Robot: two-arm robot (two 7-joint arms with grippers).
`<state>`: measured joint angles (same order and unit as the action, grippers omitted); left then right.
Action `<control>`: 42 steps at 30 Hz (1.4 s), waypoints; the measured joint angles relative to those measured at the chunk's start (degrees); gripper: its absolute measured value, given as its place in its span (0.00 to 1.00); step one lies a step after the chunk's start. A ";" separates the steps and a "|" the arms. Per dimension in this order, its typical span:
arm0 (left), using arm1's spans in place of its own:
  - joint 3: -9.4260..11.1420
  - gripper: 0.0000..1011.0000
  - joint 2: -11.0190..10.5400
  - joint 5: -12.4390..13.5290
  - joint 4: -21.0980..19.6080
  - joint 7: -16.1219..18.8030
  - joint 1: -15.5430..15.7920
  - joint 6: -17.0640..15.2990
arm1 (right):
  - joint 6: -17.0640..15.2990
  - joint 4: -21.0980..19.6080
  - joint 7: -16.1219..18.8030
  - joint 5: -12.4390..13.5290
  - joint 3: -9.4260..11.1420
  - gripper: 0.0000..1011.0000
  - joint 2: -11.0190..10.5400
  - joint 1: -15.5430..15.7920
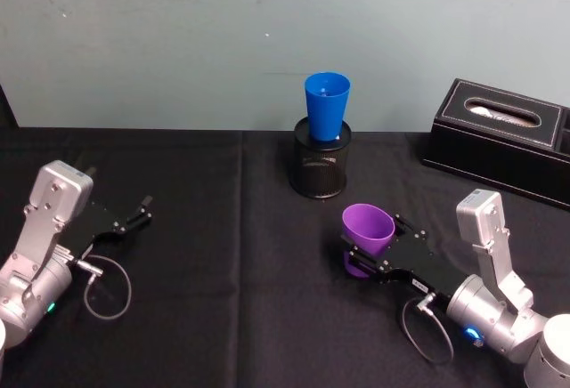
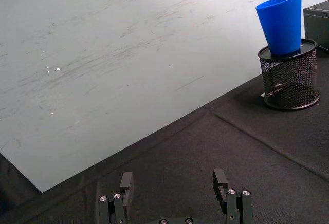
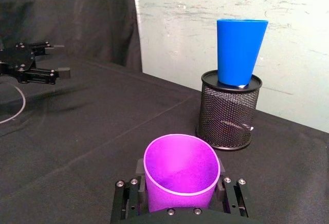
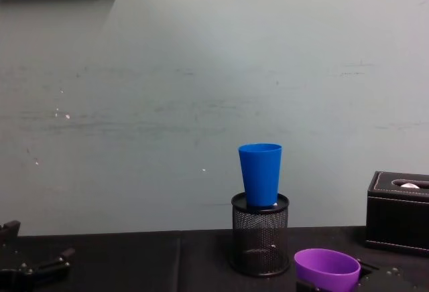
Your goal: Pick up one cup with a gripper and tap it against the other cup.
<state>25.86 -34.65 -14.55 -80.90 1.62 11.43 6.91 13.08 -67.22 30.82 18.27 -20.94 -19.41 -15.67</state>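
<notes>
Black cloth table (image 1: 223,317), pale wall behind; right gripper (image 3: 181,192) clamps the purple cup (image 3: 181,170) around its body, probably light and slick; blue cup (image 1: 326,106) sits atop the mesh holder (image 1: 321,165); left gripper (image 2: 175,183) idle, jaws apart.

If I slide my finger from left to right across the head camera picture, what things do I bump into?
left gripper → black mesh pen holder with the blue cup standing on it → purple cup in the right gripper → black tissue box.
</notes>
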 joint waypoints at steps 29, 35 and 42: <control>0.00 1.00 0.00 0.00 0.00 0.00 0.00 0.00 | 0.00 -0.01 -0.06 0.00 0.00 0.99 0.00 0.00; 0.00 1.00 0.00 0.00 0.00 0.00 0.00 0.00 | 0.00 -0.01 -0.07 0.00 0.00 0.99 0.00 0.00; 0.00 1.00 0.00 0.00 0.00 0.00 0.00 0.00 | 0.04 -0.01 -0.05 0.01 -0.01 0.99 0.00 0.01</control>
<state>25.86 -34.64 -14.55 -80.90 1.62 11.43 6.91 13.12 -67.23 30.77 18.28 -20.95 -19.40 -15.66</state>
